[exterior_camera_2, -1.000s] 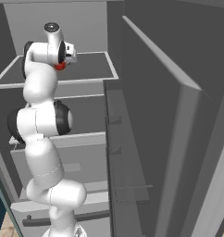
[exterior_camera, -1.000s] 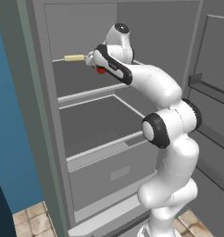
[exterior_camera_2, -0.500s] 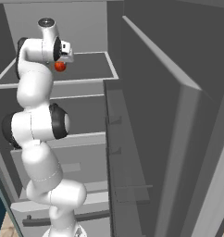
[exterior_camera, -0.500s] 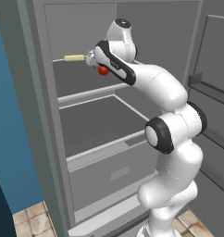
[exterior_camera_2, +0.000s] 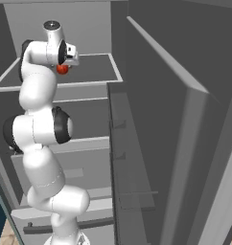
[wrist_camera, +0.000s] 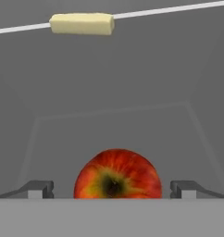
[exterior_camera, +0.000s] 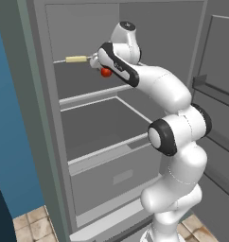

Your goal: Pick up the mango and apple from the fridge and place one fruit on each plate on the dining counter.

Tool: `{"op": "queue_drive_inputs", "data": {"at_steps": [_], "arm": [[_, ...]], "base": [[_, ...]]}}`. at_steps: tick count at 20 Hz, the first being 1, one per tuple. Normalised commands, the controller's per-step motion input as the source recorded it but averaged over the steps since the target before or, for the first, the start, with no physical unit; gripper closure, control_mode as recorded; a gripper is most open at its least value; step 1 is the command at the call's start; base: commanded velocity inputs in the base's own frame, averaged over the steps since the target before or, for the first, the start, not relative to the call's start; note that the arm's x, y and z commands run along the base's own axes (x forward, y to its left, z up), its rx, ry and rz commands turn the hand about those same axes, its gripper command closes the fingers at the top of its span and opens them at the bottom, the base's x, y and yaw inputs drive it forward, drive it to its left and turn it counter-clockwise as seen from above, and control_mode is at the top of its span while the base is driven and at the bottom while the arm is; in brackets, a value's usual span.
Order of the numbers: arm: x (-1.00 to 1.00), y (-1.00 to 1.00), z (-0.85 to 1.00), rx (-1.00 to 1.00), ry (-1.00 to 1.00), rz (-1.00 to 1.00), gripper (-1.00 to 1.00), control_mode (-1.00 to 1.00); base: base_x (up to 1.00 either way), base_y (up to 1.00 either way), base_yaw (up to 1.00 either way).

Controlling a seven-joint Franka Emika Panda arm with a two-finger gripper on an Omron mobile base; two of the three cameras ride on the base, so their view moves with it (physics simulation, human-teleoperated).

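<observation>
White robot arm reaches up into an open grey fridge [exterior_camera: 50,142], hand at the top shelf. In the hand view, the gripper [wrist_camera: 112,190] has its two dark fingertips spread wide apart, one each side of a red apple [wrist_camera: 117,175]; the tips sit just beside the fruit w/ a gap on both sides, not clamped on it. Apple shows red skin streaked w/ yellow and a dark stem hollow facing the camera, resting on the dark shelf floor.

Further back on the same shelf, near the rear edge, lies a pale yellow flat stick [wrist_camera: 81,23], well apart from the apple.

In the left base view the apple [exterior_camera: 106,72] peeks out as a small red ball just under the robot's wrist, w/ the pale stick [exterior_camera: 76,59] to its left. In the right base view the apple [exterior_camera_2: 62,69] sits just below the hand, on the top shelf.

Below are more dark shelves and grey drawers; the fridge door [exterior_camera_2: 185,143] stands open at right
</observation>
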Motion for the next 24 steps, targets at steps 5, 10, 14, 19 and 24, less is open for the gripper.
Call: {"op": "queue_drive_inputs", "data": {"at_steps": [5, 10, 14, 19, 24], "arm": [[0.00, 0.00, -0.25, -0.03, 0.00, 0.00, -1.00, -1.00], [0.00, 0.00, -0.20, -0.02, 0.00, 0.00, -1.00, -1.00], [0.00, 0.00, -0.31, 0.00, 0.00, 0.00, -1.00, -1.00], [0.00, 0.00, 0.00, 0.00, 0.00, 0.00, 1.00, -1.00], [0.00, 0.00, 0.00, 0.00, 0.00, 0.00, 1.00, -1.00]], "base": [[0.00, 0.00, 0.00], [0.00, 0.00, 0.00], [0.00, 0.00, 0.00], [0.00, 0.00, 0.00], [0.00, 0.00, 0.00]]}}
